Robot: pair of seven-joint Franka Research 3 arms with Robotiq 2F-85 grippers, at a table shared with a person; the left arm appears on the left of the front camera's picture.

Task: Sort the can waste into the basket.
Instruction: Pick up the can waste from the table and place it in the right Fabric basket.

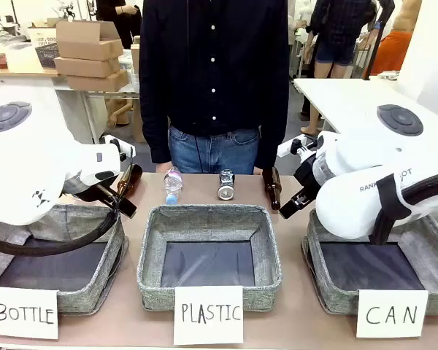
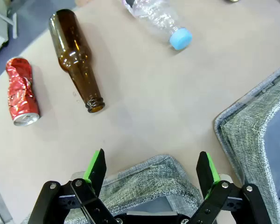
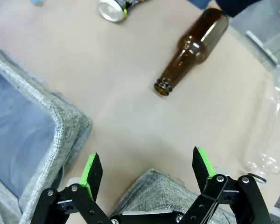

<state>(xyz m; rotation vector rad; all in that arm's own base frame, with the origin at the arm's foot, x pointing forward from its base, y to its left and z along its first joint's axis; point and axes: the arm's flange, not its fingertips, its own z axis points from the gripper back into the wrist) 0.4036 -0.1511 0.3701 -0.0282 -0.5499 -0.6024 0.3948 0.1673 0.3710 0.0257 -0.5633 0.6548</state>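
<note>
Left jaws, right jaws: both spread, empty. CAN basket [image 1: 317,277] at 4 o'clock, half hidden by right arm [image 1: 372,197]. Left wrist: crushed red can [image 2: 21,93], 9 o'clock. Front: black-silver can [image 1: 226,184], 12 o'clock; right wrist crops it.

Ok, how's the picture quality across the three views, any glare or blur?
Front view: bright, even light, only faint shadows on the table. Left wrist view: sharp, with glints on the brown bottle and the crushed red can. Right wrist view: softer, glare on the black can top, and the clear bottle at the edge nearly washes into the table.
</note>
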